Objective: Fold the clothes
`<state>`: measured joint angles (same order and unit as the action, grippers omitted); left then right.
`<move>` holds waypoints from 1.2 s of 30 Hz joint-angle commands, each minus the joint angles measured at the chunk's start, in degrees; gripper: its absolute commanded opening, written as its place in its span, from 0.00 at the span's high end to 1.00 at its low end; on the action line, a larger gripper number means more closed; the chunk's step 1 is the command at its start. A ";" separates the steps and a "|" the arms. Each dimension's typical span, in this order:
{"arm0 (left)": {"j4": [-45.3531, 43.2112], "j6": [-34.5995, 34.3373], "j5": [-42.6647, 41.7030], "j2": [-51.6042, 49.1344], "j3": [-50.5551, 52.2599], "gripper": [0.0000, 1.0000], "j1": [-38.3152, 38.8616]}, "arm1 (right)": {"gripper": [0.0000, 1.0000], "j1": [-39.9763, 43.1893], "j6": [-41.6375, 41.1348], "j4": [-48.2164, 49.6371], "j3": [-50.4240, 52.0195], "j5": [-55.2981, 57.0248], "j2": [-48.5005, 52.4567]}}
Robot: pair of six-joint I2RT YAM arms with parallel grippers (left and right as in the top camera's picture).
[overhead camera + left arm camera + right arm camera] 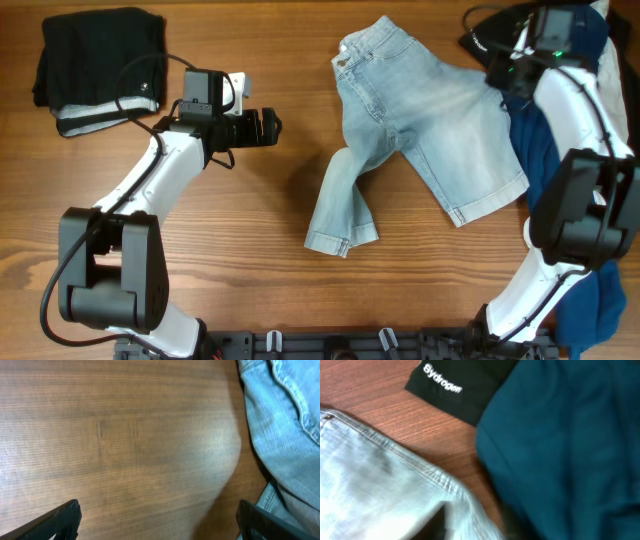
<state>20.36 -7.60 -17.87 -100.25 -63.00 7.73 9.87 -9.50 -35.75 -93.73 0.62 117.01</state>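
The light-blue denim shorts (430, 120) lie spread at the centre right, waist towards the back, with the left leg twisted towards the front. My left gripper (272, 127) is open and empty over bare wood left of the shorts. In the left wrist view its fingers (160, 510) are wide apart and the shorts (285, 425) are at the right edge. My right gripper (497, 75) is at the shorts' back right edge. In the blurred right wrist view the denim (375, 475) rises in a ridge into the jaws (475, 527).
A black garment with white lettering (485, 35) (470, 385) and a navy-blue garment (535, 150) (570, 445) lie heaped at the right edge under the right arm. A folded black garment (100, 55) on a white one (85, 120) sits at the back left.
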 commanded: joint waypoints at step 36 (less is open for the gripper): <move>12.31 -4.57 -2.71 -1.11 -0.81 0.05 -29.57 | 0.96 -47.04 -2.60 -19.28 -0.09 -25.49 -9.90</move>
<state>30.92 -13.23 -19.99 -100.66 -63.20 -19.31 -35.07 -13.13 -55.53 -92.31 -22.70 108.60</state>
